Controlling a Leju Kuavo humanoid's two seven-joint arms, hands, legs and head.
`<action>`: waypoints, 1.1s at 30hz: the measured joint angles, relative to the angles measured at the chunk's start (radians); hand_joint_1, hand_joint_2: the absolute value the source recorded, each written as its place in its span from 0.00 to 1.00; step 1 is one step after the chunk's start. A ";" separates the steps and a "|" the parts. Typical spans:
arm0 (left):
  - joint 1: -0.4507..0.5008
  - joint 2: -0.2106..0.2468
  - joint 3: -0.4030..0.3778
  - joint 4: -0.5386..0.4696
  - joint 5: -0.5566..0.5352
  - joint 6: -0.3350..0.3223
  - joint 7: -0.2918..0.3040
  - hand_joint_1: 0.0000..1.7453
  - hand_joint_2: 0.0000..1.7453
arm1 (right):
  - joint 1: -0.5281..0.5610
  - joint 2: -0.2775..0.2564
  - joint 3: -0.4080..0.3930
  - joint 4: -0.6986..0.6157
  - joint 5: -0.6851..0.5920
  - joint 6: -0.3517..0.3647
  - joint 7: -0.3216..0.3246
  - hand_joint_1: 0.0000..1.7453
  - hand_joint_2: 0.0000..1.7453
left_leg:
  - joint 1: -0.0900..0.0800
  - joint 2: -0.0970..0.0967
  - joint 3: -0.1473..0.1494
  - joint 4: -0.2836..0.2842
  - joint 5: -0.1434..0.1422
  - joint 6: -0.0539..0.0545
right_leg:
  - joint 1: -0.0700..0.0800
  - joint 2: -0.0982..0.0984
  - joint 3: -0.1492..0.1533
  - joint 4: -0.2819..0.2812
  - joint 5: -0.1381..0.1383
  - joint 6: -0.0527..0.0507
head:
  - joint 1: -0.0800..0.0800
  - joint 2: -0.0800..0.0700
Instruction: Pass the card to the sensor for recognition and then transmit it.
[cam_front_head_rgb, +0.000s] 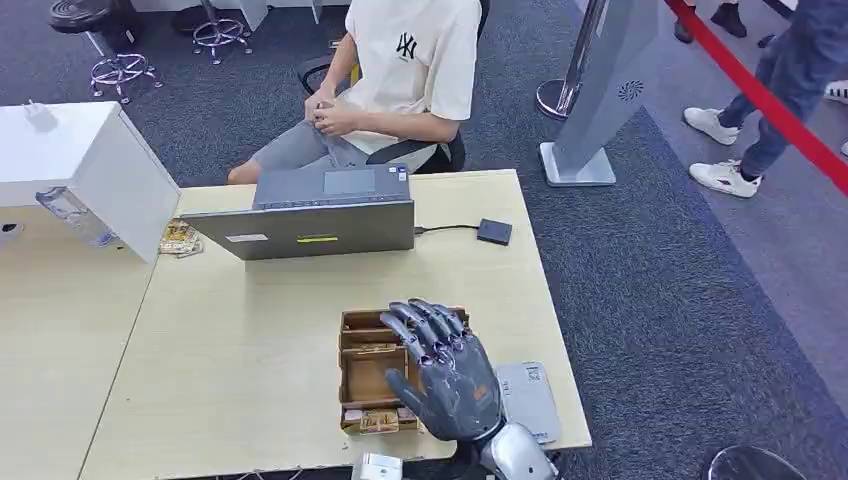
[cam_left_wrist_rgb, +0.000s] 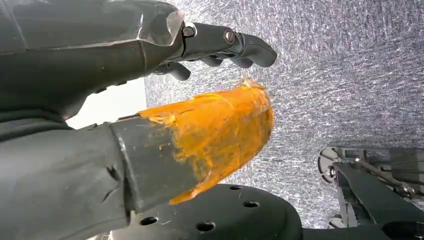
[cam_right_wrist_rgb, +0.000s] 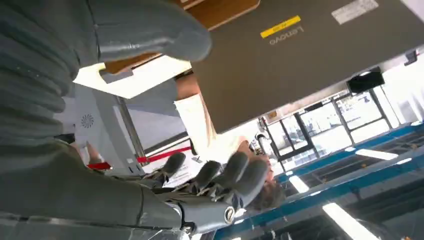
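A wooden compartment box (cam_front_head_rgb: 362, 372) sits near the table's front edge, with patterned cards (cam_front_head_rgb: 378, 421) in its front slot. My right hand (cam_front_head_rgb: 443, 372) hovers over the box's right side, fingers spread and holding nothing; it covers part of the box. In the right wrist view the right hand (cam_right_wrist_rgb: 210, 177) has partly bent fingers, with the thumb (cam_right_wrist_rgb: 150, 31) apart from them. A small black square sensor (cam_front_head_rgb: 494, 232) lies on the table's far right, wired to the laptop (cam_front_head_rgb: 316, 212). My left hand (cam_left_wrist_rgb: 220, 45) hangs over grey carpet, its thumb (cam_left_wrist_rgb: 215, 132) wrapped in orange tape, and holds nothing.
A person in a white shirt (cam_front_head_rgb: 415, 60) sits behind the laptop. A flat grey device (cam_front_head_rgb: 530, 400) lies at the table's front right corner. A white box (cam_front_head_rgb: 90, 165) and a card stack (cam_front_head_rgb: 180, 238) are at left. A red barrier tape (cam_front_head_rgb: 770, 105) crosses the right.
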 joint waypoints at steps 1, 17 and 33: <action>0.000 0.000 0.000 0.000 0.000 0.000 0.000 0.00 0.00 | -0.002 -0.003 0.003 0.006 0.000 0.000 0.003 0.56 1.00 | 0.000 0.000 0.000 0.000 0.000 0.000 | 0.000 0.000 0.000 0.000 0.000 0.000 | 0.000 0.000; 0.000 0.004 -0.007 0.000 0.022 -0.003 -0.001 0.00 0.00 | -0.026 -0.006 0.004 0.086 0.006 0.000 0.039 0.46 1.00 | 0.000 0.000 0.000 0.000 0.000 0.000 | 0.000 0.000 0.000 0.000 0.000 0.000 | 0.000 0.000; 0.000 0.008 -0.019 0.000 0.045 -0.010 -0.003 0.00 0.00 | -0.052 -0.012 -0.061 0.152 -0.001 0.000 0.060 0.46 1.00 | 0.000 0.000 0.000 0.000 0.000 0.000 | 0.000 0.000 0.000 0.000 0.000 0.000 | 0.000 0.000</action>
